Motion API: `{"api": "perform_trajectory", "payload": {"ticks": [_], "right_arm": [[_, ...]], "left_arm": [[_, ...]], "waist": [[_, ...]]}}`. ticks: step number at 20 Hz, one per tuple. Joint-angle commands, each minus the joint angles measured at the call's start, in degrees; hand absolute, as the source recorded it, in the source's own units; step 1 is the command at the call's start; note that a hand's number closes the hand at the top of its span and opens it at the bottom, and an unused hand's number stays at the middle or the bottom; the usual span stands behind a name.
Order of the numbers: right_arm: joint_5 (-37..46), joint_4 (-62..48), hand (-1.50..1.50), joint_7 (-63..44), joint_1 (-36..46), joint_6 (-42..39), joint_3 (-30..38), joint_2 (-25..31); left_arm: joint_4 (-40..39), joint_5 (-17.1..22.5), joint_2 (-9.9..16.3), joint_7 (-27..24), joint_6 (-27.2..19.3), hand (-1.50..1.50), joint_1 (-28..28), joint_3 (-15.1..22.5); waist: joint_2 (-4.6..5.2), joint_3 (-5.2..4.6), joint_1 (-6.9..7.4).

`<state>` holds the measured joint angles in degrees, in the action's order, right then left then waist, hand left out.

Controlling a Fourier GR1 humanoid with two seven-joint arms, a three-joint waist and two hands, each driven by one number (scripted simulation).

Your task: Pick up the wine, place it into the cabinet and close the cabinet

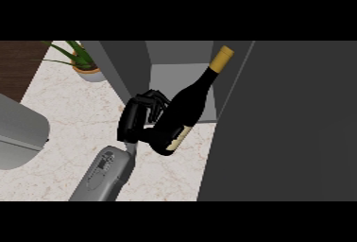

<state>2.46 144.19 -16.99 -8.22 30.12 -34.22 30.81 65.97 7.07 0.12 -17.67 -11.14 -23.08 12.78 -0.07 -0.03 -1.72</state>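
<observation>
Wine (187,105) is off the worktop (77,127) at mid-frame, a dark bottle with a gold-capped neck, held by a single black hand (140,120) whose fingers curl round its lower body just above the pale label. The grey forearm behind that hand comes in from the lower left of the frame; which of the robot's arms it is cannot be told for sure from this one view (the lower-left entry suggests the left), and no second hand shows anywhere.

The bottle's long axis runs on a slant, base toward lower centre and cap toward upper right, so the neck leads and the hand trails to its left. The cap sits over the pale opening of the cabinet (174,78) at upper centre, between a grey side wall on the left and the large dark cabinet door (286,123) filling the right of the frame, which stands open.

By my reading the placing step is under way: the coming move turns on carrying the bottle farther along its own axis, up and right into the opening, without the neck catching the door's edge. The door is not yet shut.

A potted plant (82,64) stands at upper left.
</observation>
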Motion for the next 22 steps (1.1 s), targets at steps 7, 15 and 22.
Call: {"api": "perform_trajectory", "payload": {"ticks": [7,15,22], "right_arm": [[-3.12,9.39,-1.50,-1.37,-2.11,-0.93,0.30,-0.22],[-0.29,12.50,-1.50,0.58,-8.01,-1.10,-3.54,0.62],[-5.57,9.00,-1.50,5.80,-8.32,-3.45,-0.74,-0.07]], "left_arm": [[-16.81,6.24,-0.12,-4.25,-2.19,1.50,-13.93,-0.24],[-24.65,12.40,-0.12,-6.36,-3.46,1.50,-19.21,1.06],[-38.64,11.17,-0.12,-9.46,-6.09,1.50,-27.48,0.58]], "waist": [[0.35,-0.02,-0.58],[0.13,-0.06,-1.64],[0.77,0.02,-2.23]]}}
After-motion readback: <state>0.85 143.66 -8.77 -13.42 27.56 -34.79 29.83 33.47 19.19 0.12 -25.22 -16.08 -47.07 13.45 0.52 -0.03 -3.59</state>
